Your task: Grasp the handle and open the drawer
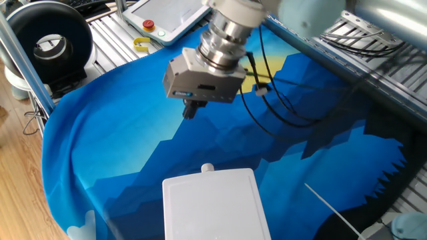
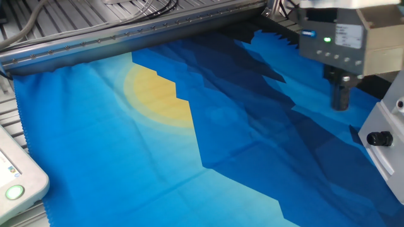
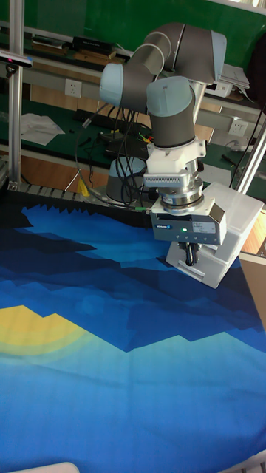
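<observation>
The drawer [image 1: 213, 203] is a flat white plastic box on the blue cloth at the near edge, also seen as the drawer [image 3: 225, 222] behind the arm. Its handle [image 1: 207, 168], a small white knob, sticks out of the front face towards the cloth's middle. My gripper [image 1: 190, 111] hangs above the cloth, well short of the handle and apart from it. Its dark fingers [image 2: 341, 98] are pressed together and hold nothing. In the tall view the gripper [image 3: 192, 256] covers only part of the box's front.
A white pendant [image 1: 163, 17] with a red button and a yellow tape dispenser [image 1: 141, 45] lie at the far edge. A black round device [image 1: 50, 43] stands at the left. Black cables [image 1: 280, 110] dangle from the wrist. A metal rail [image 2: 126, 28] borders the cloth.
</observation>
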Controlling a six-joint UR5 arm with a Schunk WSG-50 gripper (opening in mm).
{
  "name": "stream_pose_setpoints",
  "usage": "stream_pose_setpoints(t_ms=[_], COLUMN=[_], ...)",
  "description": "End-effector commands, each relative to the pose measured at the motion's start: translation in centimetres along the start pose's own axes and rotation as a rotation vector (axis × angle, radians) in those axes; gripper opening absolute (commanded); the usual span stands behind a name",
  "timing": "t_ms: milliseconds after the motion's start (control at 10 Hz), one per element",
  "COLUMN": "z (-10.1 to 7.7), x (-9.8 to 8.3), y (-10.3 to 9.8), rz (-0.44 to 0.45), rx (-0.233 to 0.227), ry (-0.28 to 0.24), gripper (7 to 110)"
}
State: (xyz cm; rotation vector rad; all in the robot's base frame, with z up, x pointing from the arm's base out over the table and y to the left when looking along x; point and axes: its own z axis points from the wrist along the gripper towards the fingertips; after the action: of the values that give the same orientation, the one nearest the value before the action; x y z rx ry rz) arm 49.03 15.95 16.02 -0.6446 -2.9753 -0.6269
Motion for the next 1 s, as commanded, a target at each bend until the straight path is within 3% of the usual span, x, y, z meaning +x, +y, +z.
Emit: stream_pose_setpoints(t_ms=[0,300,600,900], z=[-1.0,-0.8,-0.9,-0.9], x=[0.3,0.2,0.0,-0.1], y=[0.7,-0.3,0.1,-0.1], rz=[0.010,-0.014,-0.042,-0.046], rx=[-0.013,-0.032,-0.048,-0.035], ry=[0.019,0.013,0.003,-0.001], gripper=[7,7,7,7])
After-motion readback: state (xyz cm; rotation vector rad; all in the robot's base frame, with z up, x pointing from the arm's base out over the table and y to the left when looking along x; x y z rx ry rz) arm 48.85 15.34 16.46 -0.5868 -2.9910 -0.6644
